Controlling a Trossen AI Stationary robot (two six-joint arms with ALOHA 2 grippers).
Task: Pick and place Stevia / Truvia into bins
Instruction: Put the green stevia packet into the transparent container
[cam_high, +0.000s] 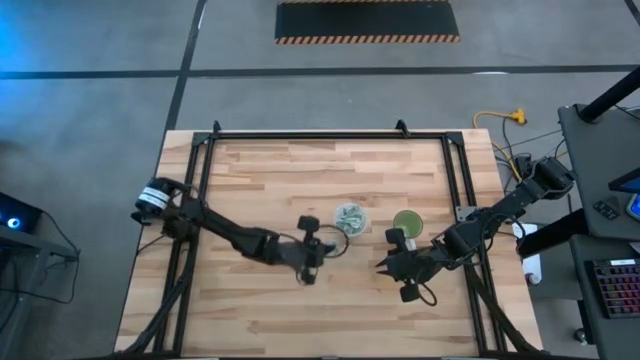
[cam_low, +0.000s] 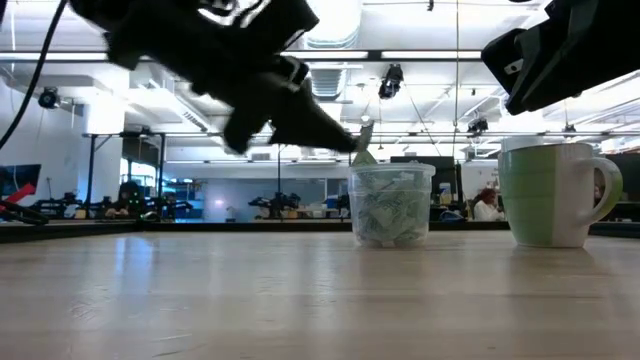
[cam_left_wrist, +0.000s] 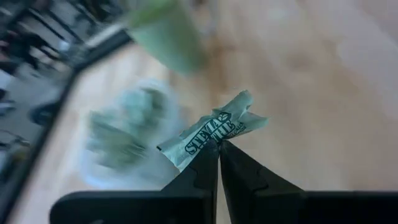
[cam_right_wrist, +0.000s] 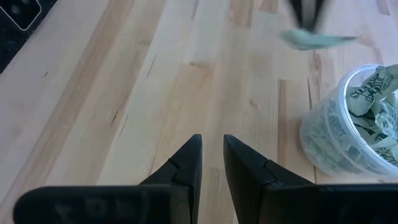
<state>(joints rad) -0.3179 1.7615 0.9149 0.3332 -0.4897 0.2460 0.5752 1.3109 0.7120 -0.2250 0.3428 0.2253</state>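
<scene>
My left fingers (cam_left_wrist: 219, 144) are pinched on a crumpled sachet (cam_left_wrist: 214, 132), held above the tabletop (cam_high: 260, 190) just beside the clear cup (cam_high: 351, 218) stuffed with more sachets. My right fingers (cam_right_wrist: 212, 152) stand slightly apart, empty, near the green cup (cam_high: 407, 223) beyond.

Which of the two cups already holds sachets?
The clear plastic cup, packed with sachets. The green cup beside it shows none. The left gripper holds one sachet.

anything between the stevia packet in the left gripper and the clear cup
Nothing visible. The left gripper is shut on the Stevia packet, raised beside the clear cup, whose top is open; only air lies between them.
</scene>
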